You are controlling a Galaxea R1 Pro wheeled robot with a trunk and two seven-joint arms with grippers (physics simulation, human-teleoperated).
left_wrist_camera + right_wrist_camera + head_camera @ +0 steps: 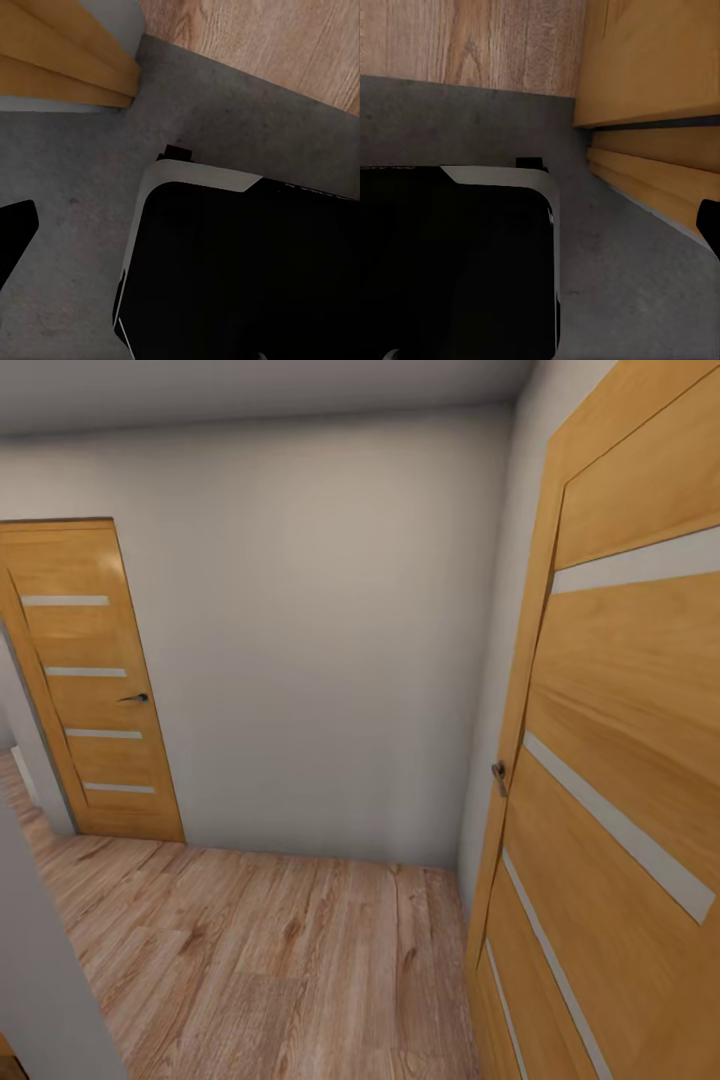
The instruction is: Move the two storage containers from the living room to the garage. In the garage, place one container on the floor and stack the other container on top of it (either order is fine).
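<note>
A narrow hallway with pale grey walls (320, 630) and light wood-plank flooring (270, 960) lies ahead in the head view. The wrist views look down on dark grey concrete floor (67, 195) where it meets the wood planks (465, 41). In the left wrist view, a black fingertip (15, 232) juts in at 9 o'clock; in the right wrist view, another black fingertip (711, 221) pokes in at 3 o'clock. Whether either set of jaws is released or clenched cannot be told. Beside each sits the robot's black, grey-edged base (240, 262). Farther out, an orange wooden door (620, 760) with pale stripes stands close at 3 o'clock, and a matching closed door (95, 690) stands at 9 o'clock. No red-orange bin appears here.
</note>
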